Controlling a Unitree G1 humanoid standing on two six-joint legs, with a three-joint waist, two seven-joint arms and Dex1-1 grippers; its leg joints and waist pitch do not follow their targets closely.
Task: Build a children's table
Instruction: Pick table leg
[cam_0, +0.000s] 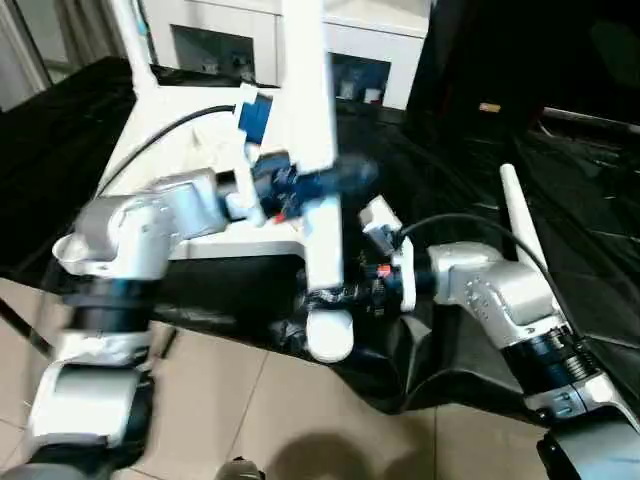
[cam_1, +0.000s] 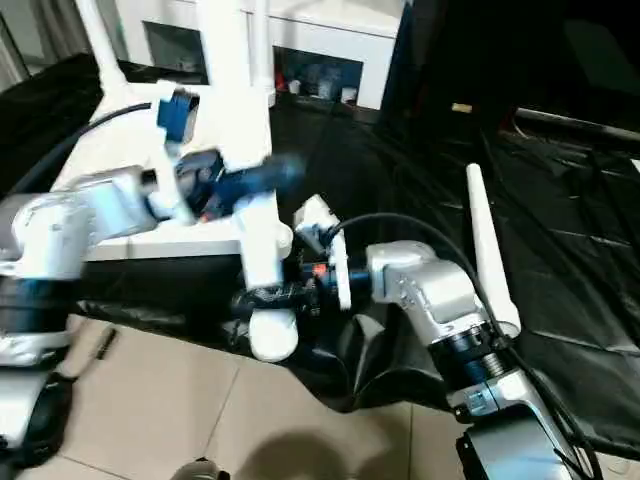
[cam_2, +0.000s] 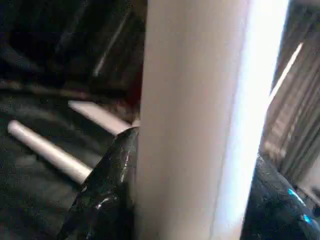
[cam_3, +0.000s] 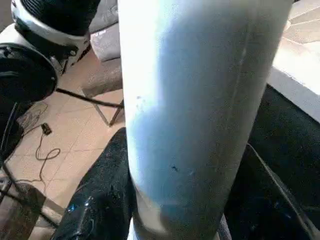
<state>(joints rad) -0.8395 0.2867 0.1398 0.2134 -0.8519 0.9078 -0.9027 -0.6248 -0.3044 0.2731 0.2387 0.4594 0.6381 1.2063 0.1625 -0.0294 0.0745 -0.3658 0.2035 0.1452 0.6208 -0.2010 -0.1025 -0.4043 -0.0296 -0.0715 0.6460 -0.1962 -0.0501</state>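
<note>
Both my grippers, left (cam_0: 300, 185) above right (cam_0: 345, 290), pinch one upright leg (cam_0: 322, 230) beside the tabletop (cam_0: 190, 150); uneven pulling could twist it loose.

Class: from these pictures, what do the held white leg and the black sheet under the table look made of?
Leg: likely smooth plastic tube, evenly white with a soft sheen and rounded end. Sheet: probably thin plastic film or glossy fabric; it wrinkles and catches glints of light.

Beige tiled floor (cam_0: 230, 400); white glass-door cabinet (cam_0: 360, 50) behind.
</note>
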